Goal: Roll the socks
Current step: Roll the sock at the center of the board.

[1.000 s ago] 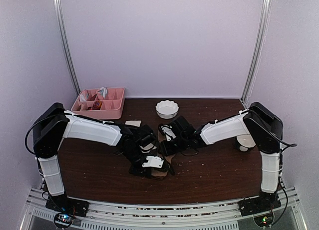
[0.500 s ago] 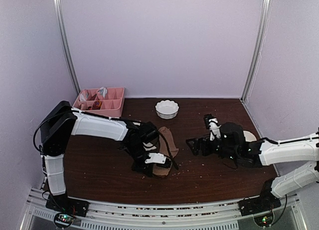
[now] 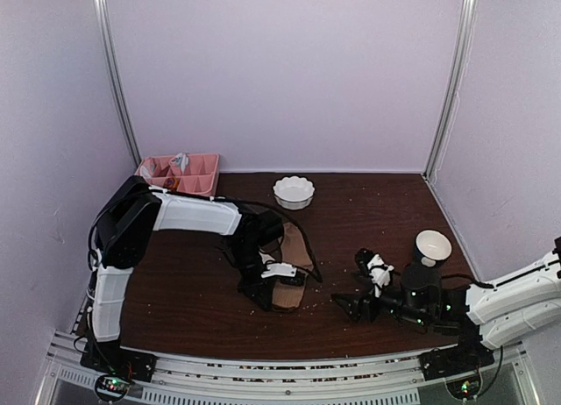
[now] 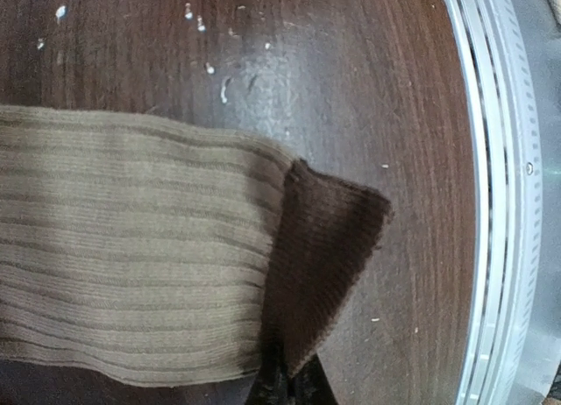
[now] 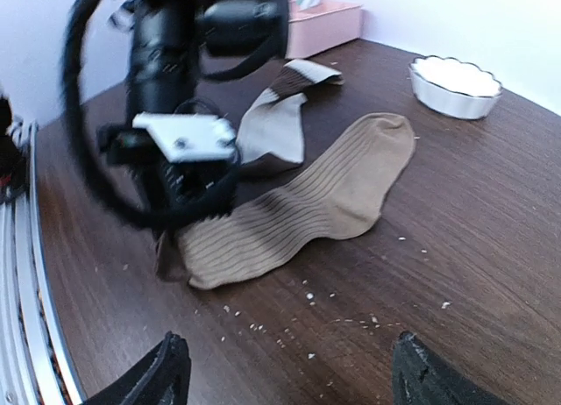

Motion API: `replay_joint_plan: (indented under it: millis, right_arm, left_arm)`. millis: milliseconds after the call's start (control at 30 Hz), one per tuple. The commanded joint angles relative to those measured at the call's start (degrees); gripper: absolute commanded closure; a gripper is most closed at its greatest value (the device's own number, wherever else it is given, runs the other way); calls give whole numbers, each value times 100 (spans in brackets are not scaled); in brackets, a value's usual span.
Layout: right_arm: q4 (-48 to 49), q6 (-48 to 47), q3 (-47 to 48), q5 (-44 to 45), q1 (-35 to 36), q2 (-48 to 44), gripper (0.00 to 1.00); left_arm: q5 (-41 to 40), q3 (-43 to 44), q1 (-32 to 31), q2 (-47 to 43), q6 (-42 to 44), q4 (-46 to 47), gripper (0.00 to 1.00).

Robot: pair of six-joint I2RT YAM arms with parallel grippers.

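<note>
Soft even light; right wrist view partly blurred.

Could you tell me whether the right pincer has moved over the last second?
Yes. The right pincer has drawn back from the socks toward the near right, farther from the white bowl.

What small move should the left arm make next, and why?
Probably the left gripper should fold its pinched dark brown corner over onto the tan sock to start the roll: it is shut there, the sock lies flat and unrolled, and the right gripper stands open, apart.
</note>
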Motion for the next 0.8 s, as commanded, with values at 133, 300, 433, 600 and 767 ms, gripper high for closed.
replay_joint_plan:
  millis: [133,300,433,600,767]
  right_arm:
    - [329,-1770,926,-424,990,1795,29]
    - [605,-2196,1679,-382,1229,2950,35]
    - [746,-2352,2039,-313,1248,3424,39]
    - [590,-2618,2325,-254,1236,3694,46]
    - [417,-2642,2468,-233,1207,3865,58]
  left_arm:
    - [349,400,49,328,-37,-571,100]
    - [462,499,71,450,76,-733,100]
    - [391,532,75,487,107,-785,100]
    - [324,538,88,504,111,-785,100]
    - [334,553,119,487,115,-785,100]
